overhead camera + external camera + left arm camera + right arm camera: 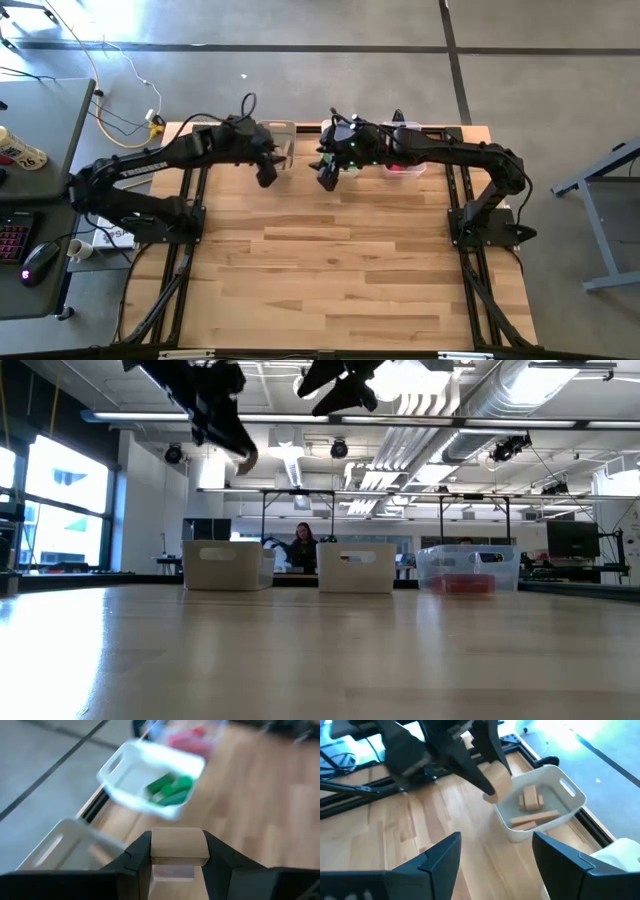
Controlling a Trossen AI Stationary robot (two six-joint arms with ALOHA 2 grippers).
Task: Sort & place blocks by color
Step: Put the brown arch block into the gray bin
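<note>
My left gripper (179, 845) is shut on a plain tan block (179, 851) and hangs in the air near the far-left bin (281, 132). That bin (540, 812) holds several tan blocks (532, 800). The middle white bin (150, 775) holds green blocks (170, 790), and the clear right bin (405, 165) holds red blocks (186, 737). My right gripper (495, 852) is open and holds nothing. It hovers over the table beside the middle bin, close to the right of my left gripper (268, 172). In the low view both grippers are high above the tabletop. My left gripper pinches the tan block between its two fingers, one finger (137, 855) on each of two opposite side faces (156, 851). The block is lifted clear of the table, and its free end (499, 784) sticks out past the fingertips.
The three bins (228, 565) (356, 568) (467, 568) stand in a row along the table's far edge. The wooden tabletop (340, 260) lies bare toward the near edge. The arms' bases stand at the left and right sides. A person sits in the room beyond the table.
</note>
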